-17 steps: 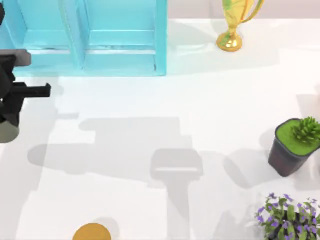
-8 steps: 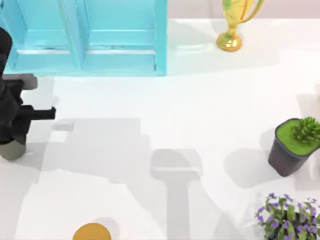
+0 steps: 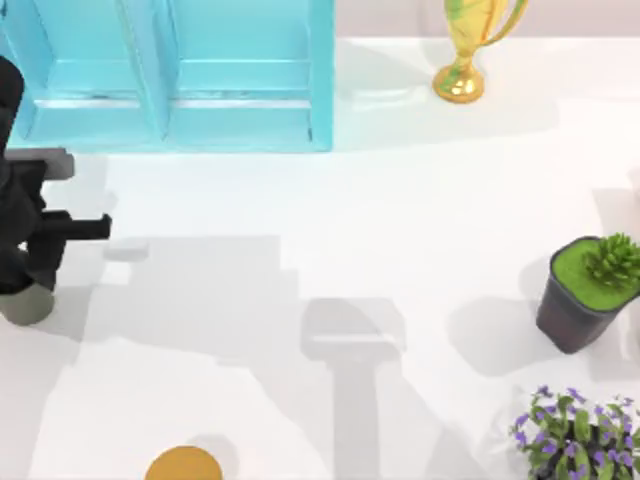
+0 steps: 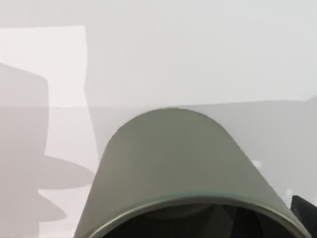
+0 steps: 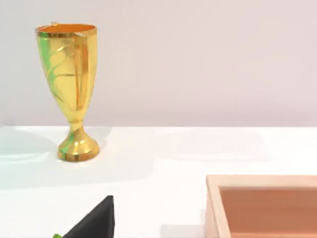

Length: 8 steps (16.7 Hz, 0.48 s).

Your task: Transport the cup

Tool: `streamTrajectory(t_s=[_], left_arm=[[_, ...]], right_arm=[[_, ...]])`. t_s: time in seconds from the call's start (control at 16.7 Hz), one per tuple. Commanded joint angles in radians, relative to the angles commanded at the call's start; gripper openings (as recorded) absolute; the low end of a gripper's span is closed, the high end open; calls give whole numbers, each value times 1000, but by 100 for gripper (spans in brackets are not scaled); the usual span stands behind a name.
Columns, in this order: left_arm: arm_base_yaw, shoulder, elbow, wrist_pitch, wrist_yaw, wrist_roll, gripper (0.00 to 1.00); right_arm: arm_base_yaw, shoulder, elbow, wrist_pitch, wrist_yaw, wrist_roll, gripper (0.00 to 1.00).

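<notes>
Since the earlier frames the left arm has come in from the table's left edge, and between the last two it barely shifts; the cup (image 3: 27, 303) now sits a little lower under the left gripper (image 3: 25, 285), in front of and to the left of the blue cabinet (image 3: 170, 80).

From the top view I cannot tell if the fingers are clamped on the cup or only around it, because the dark body of the arm covers them. In the left wrist view the cup (image 4: 178, 168) lies very close below the camera, its rim and dark inside toward the lens, which suggests, as a judgement, that it is held or nearly held. Whether its base touches the white table (image 3: 330, 200) I cannot tell.

The cup looks plain, stiff and small, so probably light. Its smooth tapered wall may be slippery, so a hold across the upper wall near the rim, with even pressure, seems safest; a tilt could let it slide out.

No brand, label or writing is readable on the cup, the cabinet, or the gold trophy (image 3: 465, 50) to the right of the cabinet.

The right arm is parked; its wrist view looks toward the trophy (image 5: 72, 89) and a wooden tray (image 5: 262, 203).
</notes>
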Motion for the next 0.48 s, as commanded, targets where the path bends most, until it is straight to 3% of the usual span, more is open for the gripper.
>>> streamTrajectory(t_s=[0.42,0.48], left_arm=[[0,0,0,0,0,0,98],[0,0,0,0,0,0,100]], right_arm=[[0,0,0,0,0,0,100],[0,0,0,0,0,0,100]])
